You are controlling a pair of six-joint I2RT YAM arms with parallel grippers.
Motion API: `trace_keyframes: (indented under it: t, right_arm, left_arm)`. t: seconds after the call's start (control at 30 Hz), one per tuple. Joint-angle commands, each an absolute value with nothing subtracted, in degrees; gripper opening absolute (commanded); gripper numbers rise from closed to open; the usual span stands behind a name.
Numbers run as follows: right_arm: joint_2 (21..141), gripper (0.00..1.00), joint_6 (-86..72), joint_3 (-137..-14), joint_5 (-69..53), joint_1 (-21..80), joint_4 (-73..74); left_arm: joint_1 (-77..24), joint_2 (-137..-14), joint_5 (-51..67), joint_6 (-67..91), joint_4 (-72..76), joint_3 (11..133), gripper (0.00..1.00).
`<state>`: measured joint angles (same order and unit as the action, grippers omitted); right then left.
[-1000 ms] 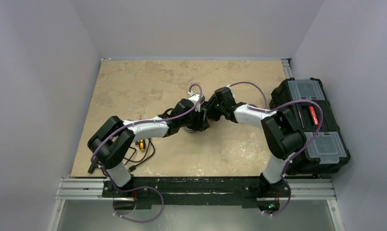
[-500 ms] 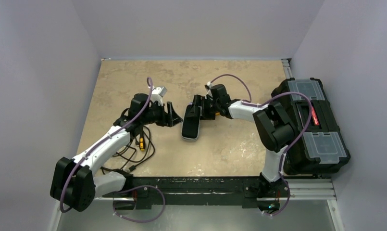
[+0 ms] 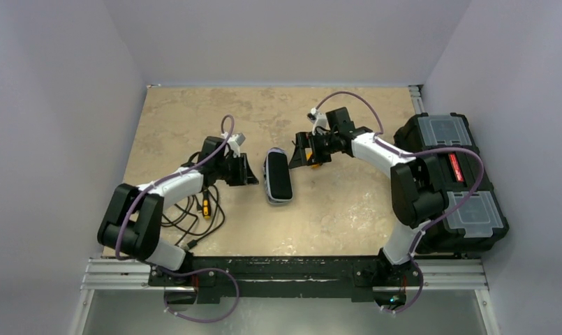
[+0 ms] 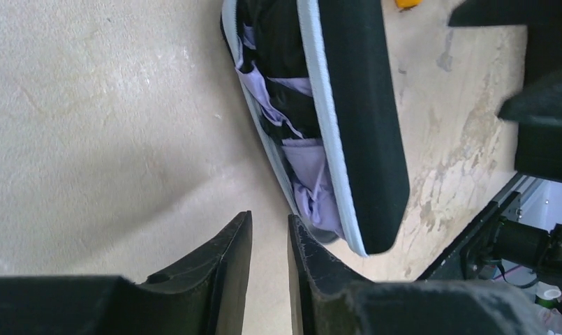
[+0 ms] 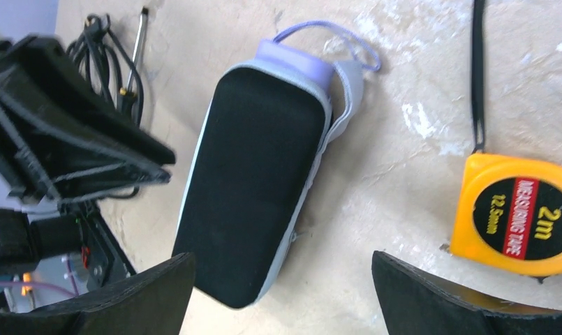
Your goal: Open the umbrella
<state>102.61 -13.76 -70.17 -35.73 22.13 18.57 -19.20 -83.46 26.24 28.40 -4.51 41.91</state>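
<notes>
A little above the table (image 3: 194, 118), my left gripper (image 4: 269, 220) had its fingers almost together and held nothing. My right gripper (image 3: 300, 156) had its fingers wide apart. Between the two lay the umbrella (image 3: 278, 176), folded up and flat, touching neither one. A yellow tape measure (image 5: 516, 213) sat just beside my right gripper. Black cables (image 3: 194, 213) lay near my left arm.

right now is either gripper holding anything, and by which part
Nothing is held. The umbrella lies free on the table; the left gripper is nearly closed on nothing, the right gripper open and clear of it.
</notes>
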Motion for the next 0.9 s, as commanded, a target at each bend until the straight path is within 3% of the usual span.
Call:
trace_keyframes:
  t: [0.0,0.33,0.57,0.77,0.87]
  right_arm:
    - [99.8,0.99,-8.5,-72.1,-38.5,22.8,26.0]
    - [100.4,0.99,-5.4,-75.4,-40.0,22.8,31.2]
    - [99.5,0.99,-4.7,-76.1,-37.8,22.8,31.8]
    - [101.5,0.98,-6.6,-76.0,-32.7,22.8,30.8]
    - [102.8,0.93,-6.7,-75.7,-30.0,22.8,30.3]
  left_arm:
    - [-20.6,-88.2,26.2,27.9,0.7,46.9,0.24]
    - [-28.1,-90.3,24.8,26.3,0.1,54.1,0.25]
    - [-32.4,-92.7,24.1,26.1,-3.0,57.3,0.42]
    - [-32.6,-96.3,23.9,25.9,-3.7,60.6,0.45]
    - [-33.5,-97.3,23.1,23.2,-7.4,63.9,0.45]
